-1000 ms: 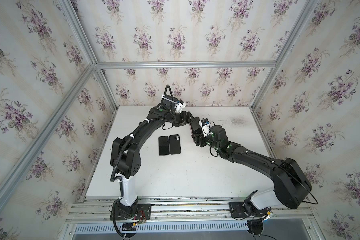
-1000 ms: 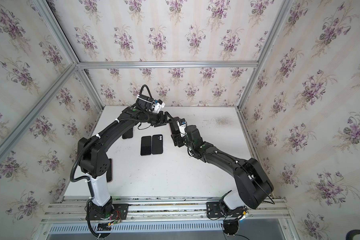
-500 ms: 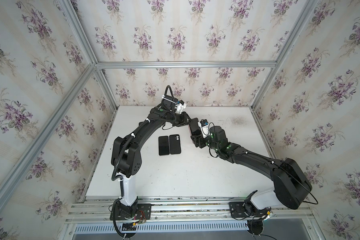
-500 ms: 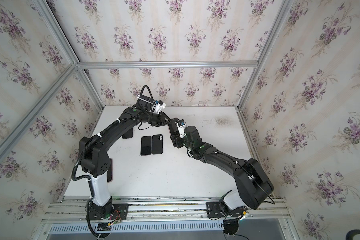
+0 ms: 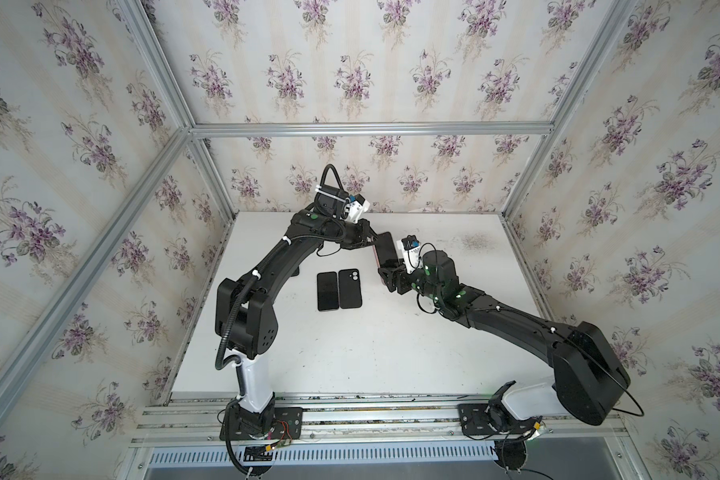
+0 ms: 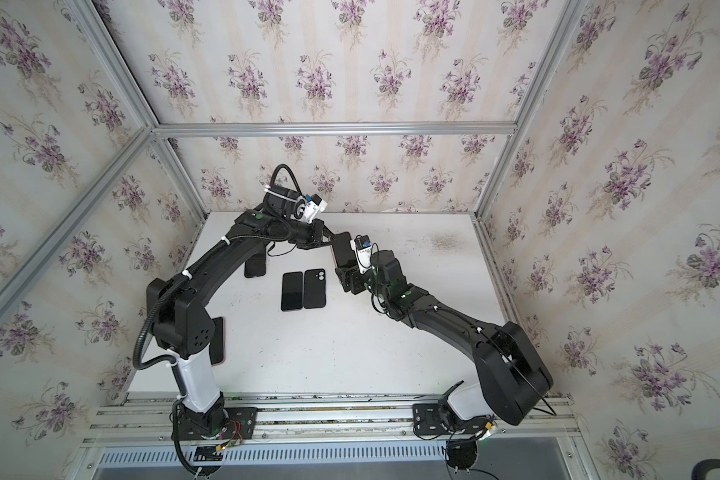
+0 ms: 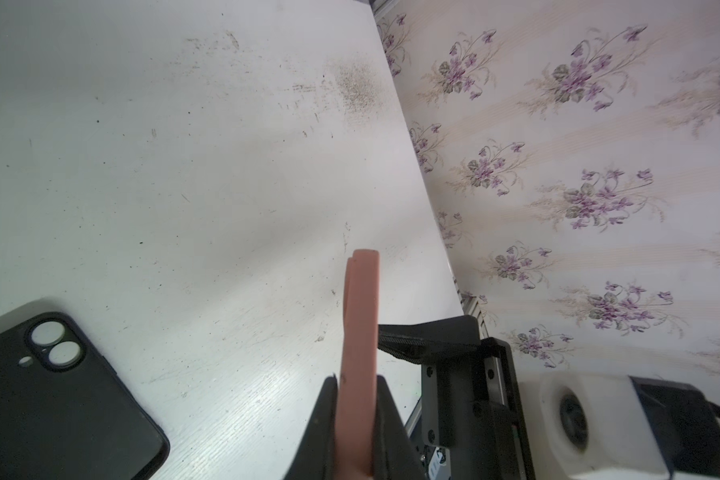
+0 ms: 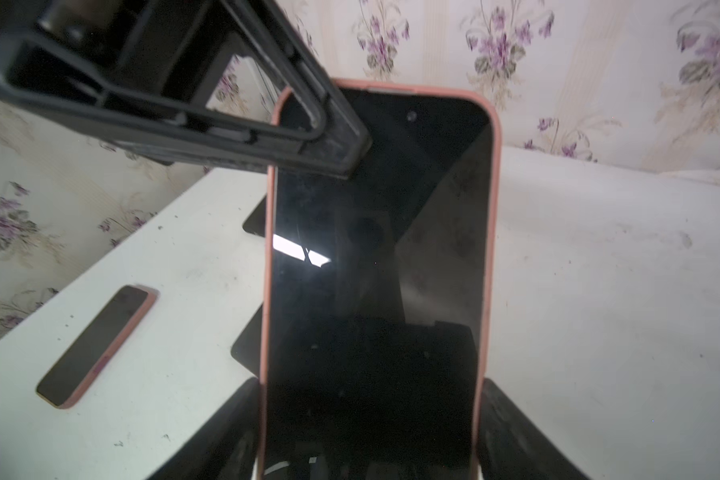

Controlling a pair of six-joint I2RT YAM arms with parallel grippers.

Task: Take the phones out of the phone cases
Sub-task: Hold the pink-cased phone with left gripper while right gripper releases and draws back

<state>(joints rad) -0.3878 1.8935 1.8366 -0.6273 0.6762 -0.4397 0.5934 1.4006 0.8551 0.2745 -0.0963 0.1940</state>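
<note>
While it is gripped, the phone (image 8: 375, 257) fills its pink case (image 7: 360, 324).

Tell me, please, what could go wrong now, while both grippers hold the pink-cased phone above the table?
The left gripper pinches only a top corner of the pink case, screen included, so a pull may slip off or drag the phone along.
The right gripper holds just the lower end in the air; a jerk could drop it onto the table.
</note>
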